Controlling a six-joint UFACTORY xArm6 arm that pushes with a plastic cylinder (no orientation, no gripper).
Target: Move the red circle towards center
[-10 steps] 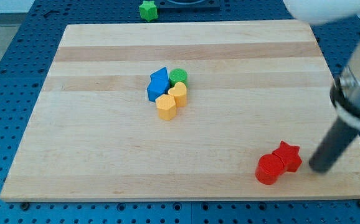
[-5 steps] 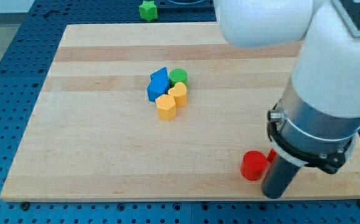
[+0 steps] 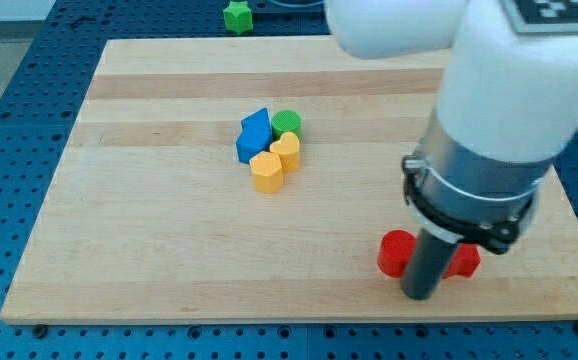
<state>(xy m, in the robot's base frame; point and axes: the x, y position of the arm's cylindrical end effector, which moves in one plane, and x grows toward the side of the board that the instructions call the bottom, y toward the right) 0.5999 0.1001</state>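
The red circle [image 3: 394,253] lies near the board's bottom right, partly hidden by my rod. My tip [image 3: 418,296] rests on the board just to the circle's lower right, touching or nearly touching it. A red star [image 3: 464,261] shows just right of the rod, mostly hidden behind it. The arm's large white and grey body covers the view's upper right.
A cluster sits left of the board's centre: a blue block [image 3: 254,135], a green circle [image 3: 287,122], a yellow heart-like block [image 3: 287,150] and a yellow hexagon [image 3: 266,171]. A green star [image 3: 236,16] lies off the wooden board [image 3: 149,250] at the top.
My rod has swung from the star's right to below and between the red blocks. The red circle has slid left, away from the red star.
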